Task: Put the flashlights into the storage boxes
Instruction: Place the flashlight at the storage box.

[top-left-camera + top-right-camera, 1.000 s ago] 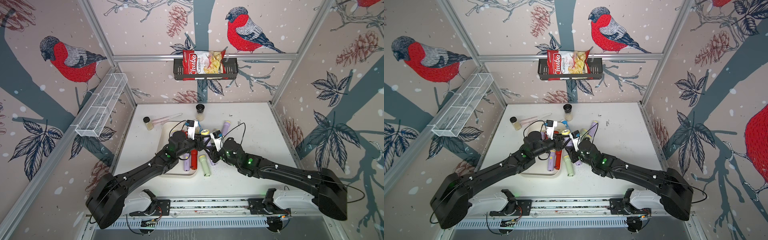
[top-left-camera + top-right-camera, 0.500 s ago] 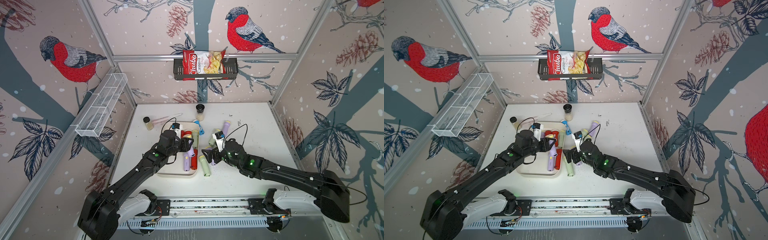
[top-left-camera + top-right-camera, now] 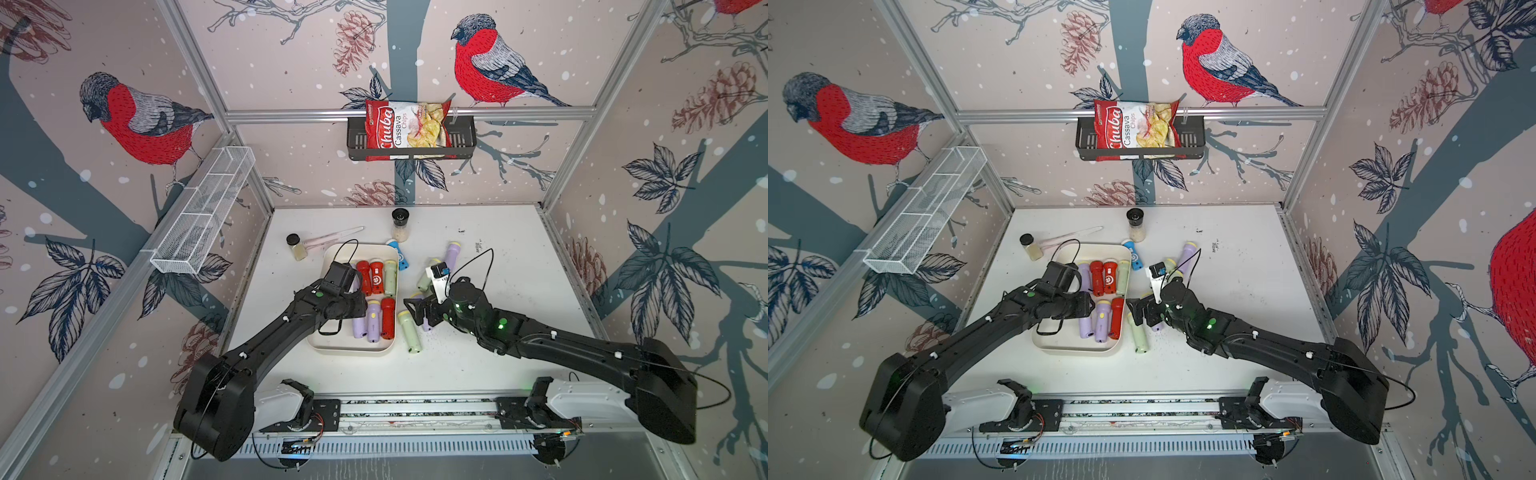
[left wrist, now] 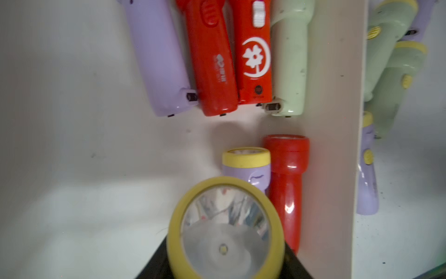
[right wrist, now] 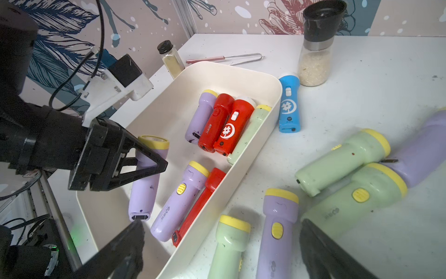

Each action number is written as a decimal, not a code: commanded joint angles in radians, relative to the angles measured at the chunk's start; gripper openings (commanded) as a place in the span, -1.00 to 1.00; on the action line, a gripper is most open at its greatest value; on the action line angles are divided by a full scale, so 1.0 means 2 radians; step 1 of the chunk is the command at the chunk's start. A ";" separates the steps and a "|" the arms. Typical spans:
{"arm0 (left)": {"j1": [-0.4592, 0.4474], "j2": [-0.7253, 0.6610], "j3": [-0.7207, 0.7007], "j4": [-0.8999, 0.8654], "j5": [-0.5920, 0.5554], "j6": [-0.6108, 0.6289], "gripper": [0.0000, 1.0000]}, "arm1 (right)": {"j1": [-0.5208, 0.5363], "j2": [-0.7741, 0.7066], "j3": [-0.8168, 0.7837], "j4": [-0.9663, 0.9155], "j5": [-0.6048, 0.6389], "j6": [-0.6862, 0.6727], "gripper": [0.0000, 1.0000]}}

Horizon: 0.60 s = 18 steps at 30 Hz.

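Left gripper (image 5: 150,161) clamps a lilac torch (image 5: 144,193) over the tray (image 5: 241,72) for stowing; right gripper (image 5: 220,224), fingers (image 5: 318,248) wide and empty, hovers above loose torches (image 5: 277,217)

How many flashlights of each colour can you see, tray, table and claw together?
Lilac flashlights: 5
Red flashlights: 3
Pale green flashlights: 4
Blue flashlight: 1
Total: 13 visible

tray (image 3: 332,345): cream, six flashlights (image 3: 376,281) lying inside | lilac one (image 5: 144,183) held tilted over it | others (image 3: 409,332) scattered beside
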 commanded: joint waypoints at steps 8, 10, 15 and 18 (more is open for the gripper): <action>0.020 0.032 0.013 -0.011 0.000 0.034 -0.28 | -0.007 -0.004 -0.007 0.008 0.004 0.009 0.98; 0.020 0.043 0.017 -0.012 0.001 0.037 -0.28 | -0.008 -0.004 -0.007 0.008 0.004 0.011 0.98; 0.023 0.073 0.028 -0.021 0.017 0.039 -0.26 | -0.010 -0.002 -0.007 0.010 0.004 0.012 0.98; 0.022 0.086 0.029 -0.020 0.027 0.034 -0.25 | -0.011 -0.001 -0.007 0.010 0.004 0.013 0.98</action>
